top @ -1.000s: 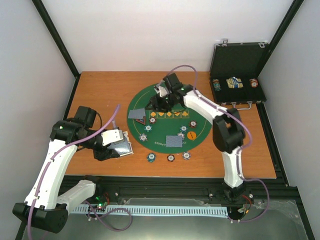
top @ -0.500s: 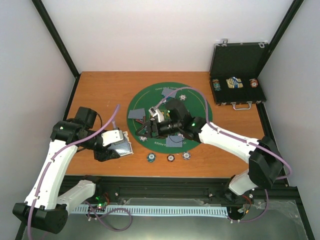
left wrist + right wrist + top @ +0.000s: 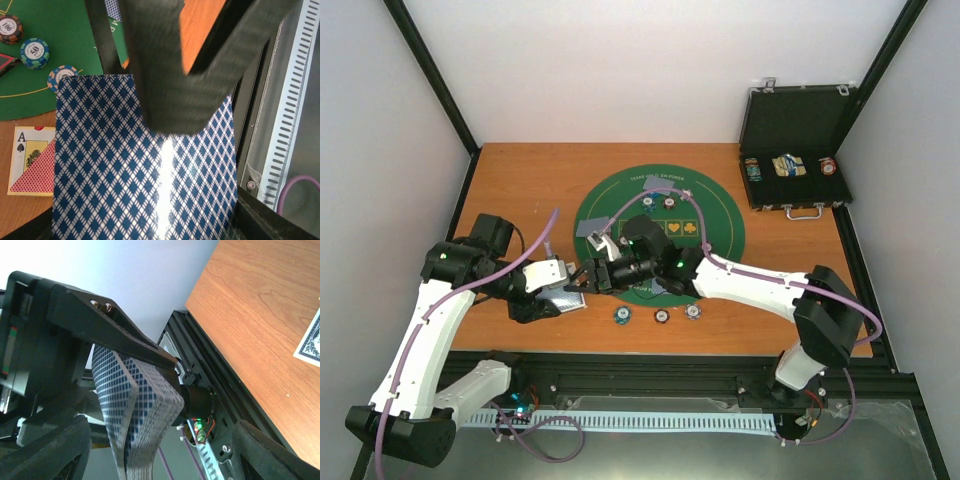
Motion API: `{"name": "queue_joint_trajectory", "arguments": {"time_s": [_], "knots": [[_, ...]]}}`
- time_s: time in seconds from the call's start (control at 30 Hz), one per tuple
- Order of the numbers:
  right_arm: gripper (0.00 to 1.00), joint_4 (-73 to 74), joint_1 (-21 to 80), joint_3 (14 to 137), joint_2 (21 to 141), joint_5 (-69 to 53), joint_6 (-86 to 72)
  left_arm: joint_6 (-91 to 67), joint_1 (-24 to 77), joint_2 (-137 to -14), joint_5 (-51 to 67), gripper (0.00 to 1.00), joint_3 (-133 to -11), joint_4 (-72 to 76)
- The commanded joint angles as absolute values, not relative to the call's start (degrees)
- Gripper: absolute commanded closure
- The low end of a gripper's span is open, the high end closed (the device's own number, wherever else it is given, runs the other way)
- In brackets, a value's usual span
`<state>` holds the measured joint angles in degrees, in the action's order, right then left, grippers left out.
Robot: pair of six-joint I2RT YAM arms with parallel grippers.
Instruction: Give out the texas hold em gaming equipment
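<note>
My left gripper is shut on a deck of blue diamond-backed playing cards, held above the table left of the green round mat. The deck fills the left wrist view. My right gripper is open at the deck, its fingers either side of the deck in the right wrist view. One of its black fingers lies over the top card. Poker chips sit on the mat and others just off its near edge. A single card lies on the mat's left.
An open black case with chips and cards stands at the back right. An ace of spades with a red-backed card lies on the wood under the deck. Chips and a black-and-red triangle marker lie on the mat nearby.
My right arm has swung from the mat's far side toward the near left, bringing its gripper to the deck. The left arm and deck have not moved.
</note>
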<state>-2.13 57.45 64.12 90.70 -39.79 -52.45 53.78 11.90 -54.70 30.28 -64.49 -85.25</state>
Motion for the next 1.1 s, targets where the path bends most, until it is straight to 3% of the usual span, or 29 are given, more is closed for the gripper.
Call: {"name": "queue_joint_trajectory", "arguments": {"time_s": [0.0,0.6,1.07], "knots": [[0.24,-6.2,58.83,67.35,93.01,-40.79,-53.78,53.09,11.91,-54.42,32.36,0.88,-65.3,-84.5],[0.28,-12.83,59.91,67.52,99.73,-44.76,-58.35,53.11,11.87,-55.05,33.22,0.88,-66.9,-84.99],[0.48,-12.63,56.0,58.98,93.54,-44.91,-57.62,52.77,11.87,-54.58,33.55,0.88,-66.77,-84.82]]}}
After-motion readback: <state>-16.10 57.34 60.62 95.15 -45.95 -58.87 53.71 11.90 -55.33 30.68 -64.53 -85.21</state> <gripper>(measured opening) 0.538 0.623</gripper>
